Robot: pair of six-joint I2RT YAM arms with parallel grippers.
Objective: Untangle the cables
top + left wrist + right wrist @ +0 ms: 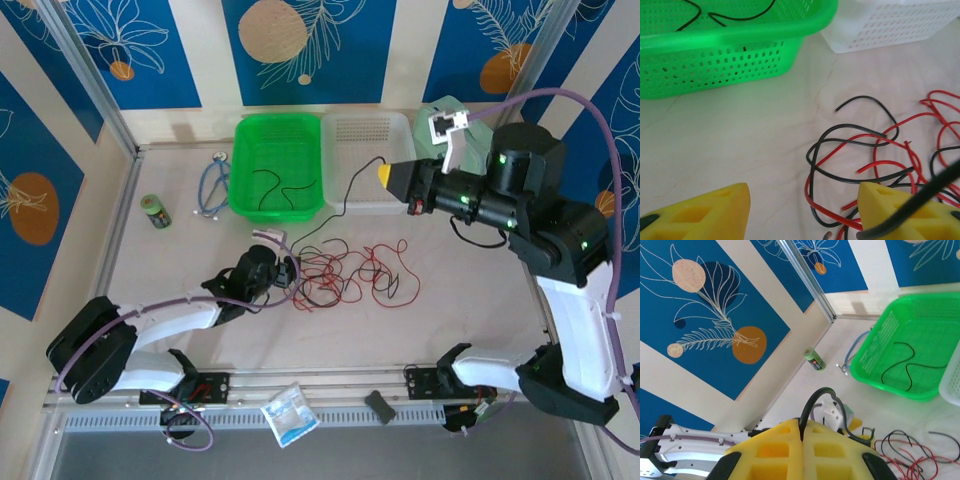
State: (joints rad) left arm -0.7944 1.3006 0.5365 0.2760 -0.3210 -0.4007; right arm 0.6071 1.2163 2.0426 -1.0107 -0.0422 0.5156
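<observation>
Inspecting the grip: my right fingers (785, 450) are closed on a black cable (822, 389), raised over the white basket (345, 135), while my left fingers (715, 210) stand apart, holding nothing, low at the left edge of the red and black cables (350, 275) heaped on the table (470, 310). Little risk noted: the held strand appears to hang free of that heap, and a pull would be unlikely to drag or tighten the tangle. A black strand lying across one left finger may still snag.
</observation>
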